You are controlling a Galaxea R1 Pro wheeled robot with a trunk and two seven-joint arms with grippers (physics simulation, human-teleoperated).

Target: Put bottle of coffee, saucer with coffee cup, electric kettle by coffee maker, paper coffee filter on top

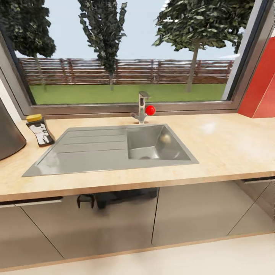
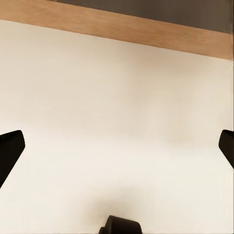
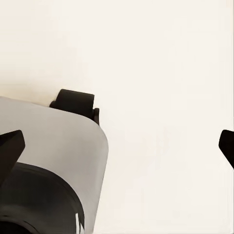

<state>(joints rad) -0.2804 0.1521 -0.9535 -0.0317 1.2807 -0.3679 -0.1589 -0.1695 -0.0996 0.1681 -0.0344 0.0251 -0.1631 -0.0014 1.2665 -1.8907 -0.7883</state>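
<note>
The kitchen countertop [image 1: 229, 149] runs across the head view under a window. At its left end stands the bottle of coffee [image 1: 40, 130], a dark jar with a yellow lid and pale label. Just left of the jar, the dark grey curved body of the coffee maker [image 1: 7, 133] is cut off by the picture's edge. My left gripper [image 2: 117, 151] is open over pale floor, with nothing between its dark fingertips [image 2: 10, 148]. My right gripper [image 3: 117, 148] is also open and empty, above pale floor beside my own grey and black base [image 3: 48, 170].
A steel sink [image 1: 114, 147] with a drainboard is set into the worktop's middle, and a faucet [image 1: 142, 107] with a red knob [image 1: 150, 110] stands behind it. A red cabinet [image 1: 263, 88] stands at the right. Glossy grey cabinet doors [image 1: 191, 214] close off the space below. A wooden plinth strip [image 2: 146, 31] borders the floor.
</note>
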